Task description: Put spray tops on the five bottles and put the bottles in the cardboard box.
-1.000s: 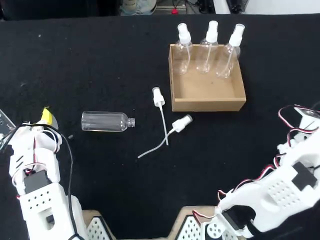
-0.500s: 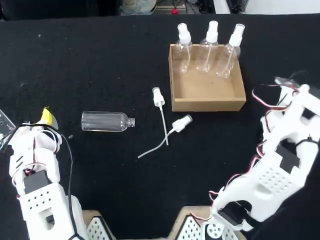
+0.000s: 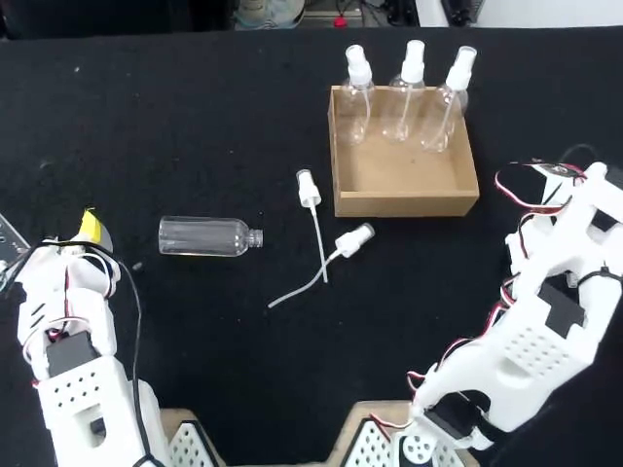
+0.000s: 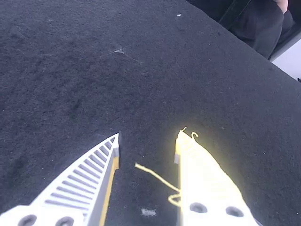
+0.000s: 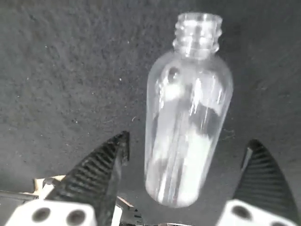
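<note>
Black ribbed plastic: that is my right gripper [image 5: 188,141], and its jaws stand wide apart with nothing clamped. Between them lies a clear plastic bottle [image 5: 188,108], its bare threaded neck pointing away from my wrist. Neither jaw touches it, and it appears to rest on the black cloth-covered table [image 5: 56,56]. I judge that I straddle it this way so that closing would take it across the body and leave the neck free for a top.

My left gripper [image 4: 148,137], white with a yellow-taped finger, is parted too and holds nothing, with bare cloth beneath it. From above, my left arm [image 3: 68,341] sits at the near left corner, well apart from the work, while my right arm [image 3: 545,331] rises just to the right of the brown cardboard box [image 3: 404,206].

Farther out, a second uncapped clear bottle [image 3: 209,236] lies on its side, mouth towards one white spray top [image 3: 309,188] and another white spray top [image 3: 355,238], whose thin tubes cross. They lie between that bottle and the box.

A row of three capped bottles [image 3: 404,107] stands against the box's far wall, so by my reckoning two bottles remain.
</note>
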You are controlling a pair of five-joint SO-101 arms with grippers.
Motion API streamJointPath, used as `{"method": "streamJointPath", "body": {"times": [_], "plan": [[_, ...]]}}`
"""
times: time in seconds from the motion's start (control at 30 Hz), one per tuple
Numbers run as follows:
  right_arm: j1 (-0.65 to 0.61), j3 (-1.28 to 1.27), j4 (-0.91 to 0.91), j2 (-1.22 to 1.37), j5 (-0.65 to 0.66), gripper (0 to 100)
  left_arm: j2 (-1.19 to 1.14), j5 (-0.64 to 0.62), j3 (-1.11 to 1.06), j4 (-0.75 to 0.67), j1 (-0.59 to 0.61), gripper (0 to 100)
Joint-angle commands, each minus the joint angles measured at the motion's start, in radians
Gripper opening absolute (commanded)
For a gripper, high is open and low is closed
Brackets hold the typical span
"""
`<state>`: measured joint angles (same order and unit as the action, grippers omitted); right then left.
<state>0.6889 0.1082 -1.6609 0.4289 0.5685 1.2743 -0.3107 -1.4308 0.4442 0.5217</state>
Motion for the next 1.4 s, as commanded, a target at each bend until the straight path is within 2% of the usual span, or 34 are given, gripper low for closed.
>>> {"method": "streamJointPath", "body": {"times": [0.0, 0.4, 0.6, 0.7, 1.03, 1.2, 1.37], "plan": [[0.003, 0.056, -0.020, -0.005, -0.011, 35.2, 0.003, 0.000, 0.021, -0.023, 0.012, 19], [-0.029, 0.170, 0.020, 0.125, -0.011, 35.2, 0.003, 0.000, 0.021, -0.023, 0.010, 19], [-0.046, 0.341, -0.084, 0.182, -0.049, 28.9, 0.003, 0.000, 0.021, -0.023, 0.008, 19], [-0.063, 0.390, -0.098, 0.193, -0.051, 28.8, 0.003, 0.000, 0.021, -0.023, 0.008, 19], [-0.066, 0.351, -0.098, 0.193, -0.057, 29.0, 0.003, 0.000, 0.021, -0.023, 0.010, 19], [-0.035, 0.352, -0.097, 0.193, -0.164, 29.0, 0.003, 0.000, 0.021, -0.023, 0.012, 19], [-0.038, 0.351, -0.097, 0.194, -0.183, 29.0, 0.003, 0.000, 0.021, -0.023, 0.012, 19]]}}
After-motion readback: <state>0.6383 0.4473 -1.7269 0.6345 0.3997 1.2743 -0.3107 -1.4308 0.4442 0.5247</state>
